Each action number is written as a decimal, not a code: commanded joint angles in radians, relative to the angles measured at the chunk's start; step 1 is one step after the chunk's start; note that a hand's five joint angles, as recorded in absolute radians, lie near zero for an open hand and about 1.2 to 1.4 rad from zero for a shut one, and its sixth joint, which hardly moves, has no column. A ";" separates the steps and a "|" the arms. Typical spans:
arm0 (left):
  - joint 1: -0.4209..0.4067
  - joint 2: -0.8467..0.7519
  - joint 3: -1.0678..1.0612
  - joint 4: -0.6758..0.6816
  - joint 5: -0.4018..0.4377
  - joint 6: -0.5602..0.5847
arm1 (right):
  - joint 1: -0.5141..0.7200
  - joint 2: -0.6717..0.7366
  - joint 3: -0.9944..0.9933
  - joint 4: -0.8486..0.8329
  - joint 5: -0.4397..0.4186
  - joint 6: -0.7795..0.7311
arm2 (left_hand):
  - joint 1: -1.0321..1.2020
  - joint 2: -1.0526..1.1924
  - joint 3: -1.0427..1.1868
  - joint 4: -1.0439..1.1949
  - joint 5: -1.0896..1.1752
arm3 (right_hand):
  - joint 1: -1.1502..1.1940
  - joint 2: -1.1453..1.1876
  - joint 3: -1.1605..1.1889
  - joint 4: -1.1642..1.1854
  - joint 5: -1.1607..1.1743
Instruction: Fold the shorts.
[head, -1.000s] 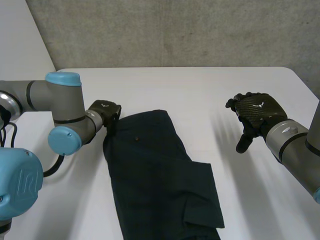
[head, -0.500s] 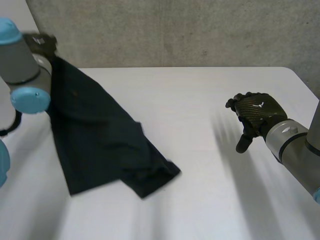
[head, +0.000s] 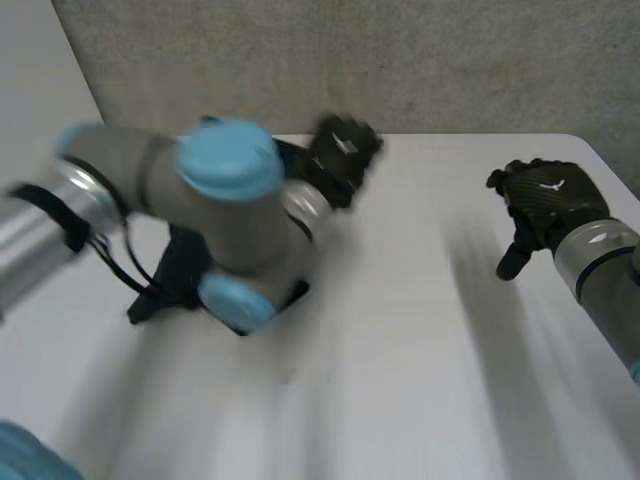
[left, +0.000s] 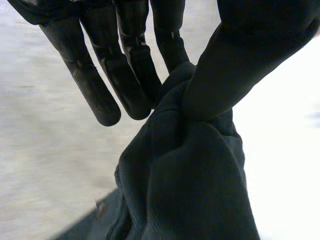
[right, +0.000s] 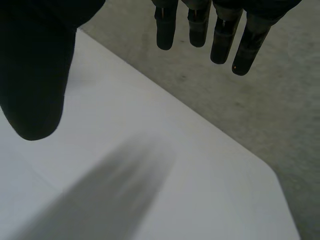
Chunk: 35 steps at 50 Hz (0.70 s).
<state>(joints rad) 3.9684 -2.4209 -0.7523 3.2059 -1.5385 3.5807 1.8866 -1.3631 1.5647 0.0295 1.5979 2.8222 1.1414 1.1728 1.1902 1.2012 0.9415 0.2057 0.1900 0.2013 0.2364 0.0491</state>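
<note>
The dark navy shorts (head: 168, 278) hang from my left hand (head: 343, 158), which is raised over the far middle of the white table (head: 420, 330). Most of the cloth is hidden behind my left arm (head: 225, 210), which crosses in front of it. In the left wrist view, the thumb (left: 235, 65) and fingers (left: 131, 70) pinch a bunched edge of the shorts (left: 190, 190), so this hand is shut on the cloth. My right hand (head: 545, 200) hovers open above the table's right side, away from the shorts, with its fingers (right: 200, 25) straight and nothing between them and the thumb (right: 35, 75).
The table's far right corner (right: 150, 165) lies beyond my right hand, with grey floor (right: 250, 110) beyond it. A grey concrete wall (head: 400, 60) stands behind the table.
My left arm has swung from the far left to the far middle, carrying the shorts off the table. My right hand has shifted slightly to the right and stays open.
</note>
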 joint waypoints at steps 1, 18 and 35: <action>-0.170 -0.047 -0.101 -0.031 -0.008 -0.005 | -0.055 -0.001 -0.003 -0.017 0.005 0.000 | 0.255 0.223 0.206 0.195 0.280 | -0.031 -0.015 -0.027 -0.062 -0.049; -0.006 0.227 -0.306 -0.049 -0.087 -0.100 | -0.073 -0.001 0.001 -0.003 -0.185 -0.017 | -0.967 -0.998 -1.016 -1.027 -0.942 | -0.031 -0.015 -0.027 -0.062 -0.049; 0.379 0.410 -0.703 -0.063 -0.074 -0.204 | 0.166 0.131 0.092 -0.046 -0.277 0.048 | -0.796 -0.827 -0.845 -0.856 -0.770 | 0.014 0.030 0.019 -0.017 -0.004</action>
<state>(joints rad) 4.2373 -2.0058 -1.3664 3.1624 -1.6153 3.3755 1.9540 -1.3410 1.6480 0.0663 1.3109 2.8631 0.2312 0.2396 0.2305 0.2310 0.0599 0.2057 0.1900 0.2013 0.2364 0.0491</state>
